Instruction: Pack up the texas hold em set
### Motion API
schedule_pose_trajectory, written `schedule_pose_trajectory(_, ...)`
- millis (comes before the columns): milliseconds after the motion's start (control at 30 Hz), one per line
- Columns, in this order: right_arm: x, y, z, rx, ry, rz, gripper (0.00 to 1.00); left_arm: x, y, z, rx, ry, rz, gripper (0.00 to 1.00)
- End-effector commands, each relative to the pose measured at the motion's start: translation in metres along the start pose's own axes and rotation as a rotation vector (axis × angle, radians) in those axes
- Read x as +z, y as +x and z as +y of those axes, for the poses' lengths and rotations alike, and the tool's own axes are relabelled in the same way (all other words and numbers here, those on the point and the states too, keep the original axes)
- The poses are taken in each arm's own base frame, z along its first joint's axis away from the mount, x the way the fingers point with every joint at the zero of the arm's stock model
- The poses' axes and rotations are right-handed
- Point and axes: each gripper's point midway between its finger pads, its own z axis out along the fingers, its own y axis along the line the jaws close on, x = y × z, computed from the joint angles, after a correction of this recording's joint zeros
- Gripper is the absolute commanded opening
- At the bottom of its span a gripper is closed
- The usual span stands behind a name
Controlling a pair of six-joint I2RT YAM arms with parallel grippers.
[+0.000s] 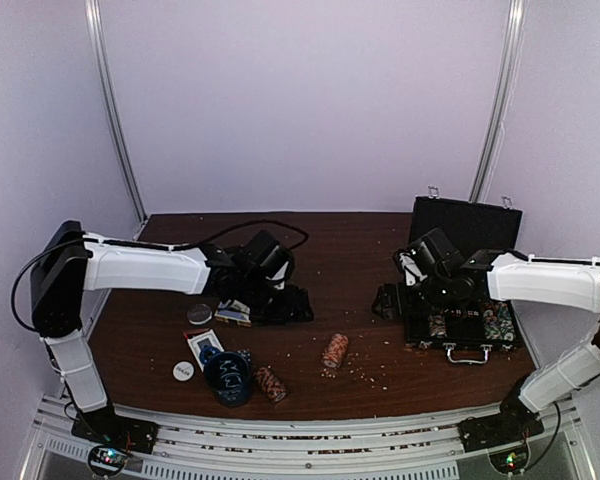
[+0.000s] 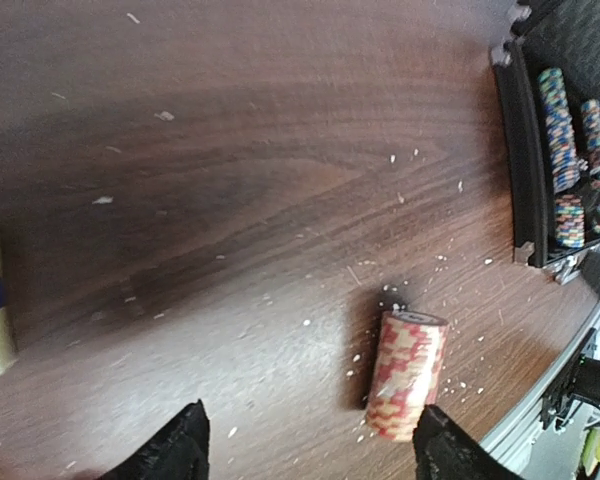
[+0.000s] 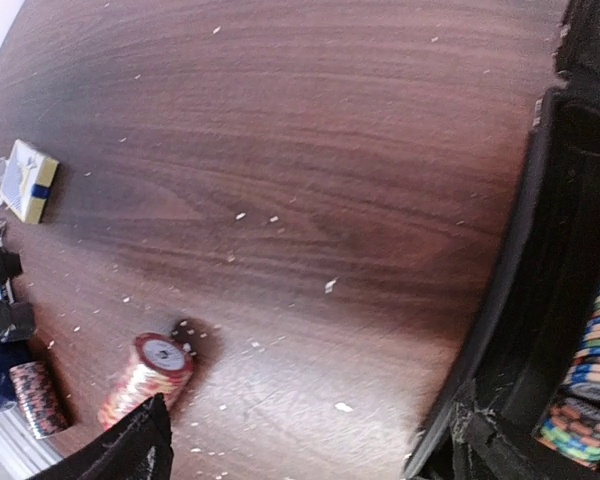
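Observation:
The black case lies open at the right with its lid upright, and multicoloured chip rolls fill part of its tray. A red-and-cream chip roll lies loose on the table mid-front; a darker roll lies nearer the front edge. A card deck sits beside my left gripper. That gripper is open and empty, and the red-and-cream roll lies just ahead of its right finger. My right gripper is open and empty beside the case wall, left of the case.
A dark round cup with white scribbles stands near the front edge. A blue-backed card pack and two small round buttons lie at the left. White crumbs are scattered over the brown table.

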Motion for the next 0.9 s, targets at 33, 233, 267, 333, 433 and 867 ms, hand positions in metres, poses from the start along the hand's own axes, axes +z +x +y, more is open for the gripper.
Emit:
schedule_pose_trajectory(33,-0.004,0.008,0.031,0.144,-0.079,0.031,0.93,-0.045,-0.026,0.0,-0.015,-0.026,-0.178,0.75)
schedule_pose_trajectory(233,-0.004,0.025,0.052,0.267,-0.055,0.037,0.93,-0.078,-0.026,0.018,-0.008,-0.106,-0.212,0.78)
schedule_pose_trajectory(267,-0.002,0.03,0.056,0.286,-0.054,0.044,0.93,-0.08,-0.023,0.022,-0.004,-0.116,-0.206,0.78)
schedule_pose_trajectory(333,0.004,0.039,0.062,0.332,-0.051,0.069,0.89,-0.086,-0.02,0.029,0.014,-0.132,-0.197,0.78)
schedule_pose_trajectory(433,0.013,0.05,0.079,0.371,-0.065,0.103,0.85,-0.096,-0.016,0.037,0.045,-0.154,-0.183,0.79)
schedule_pose_trajectory(867,0.041,0.07,0.099,0.317,0.26,0.139,0.75,-0.106,-0.005,0.048,0.159,-0.142,-0.157,0.8)
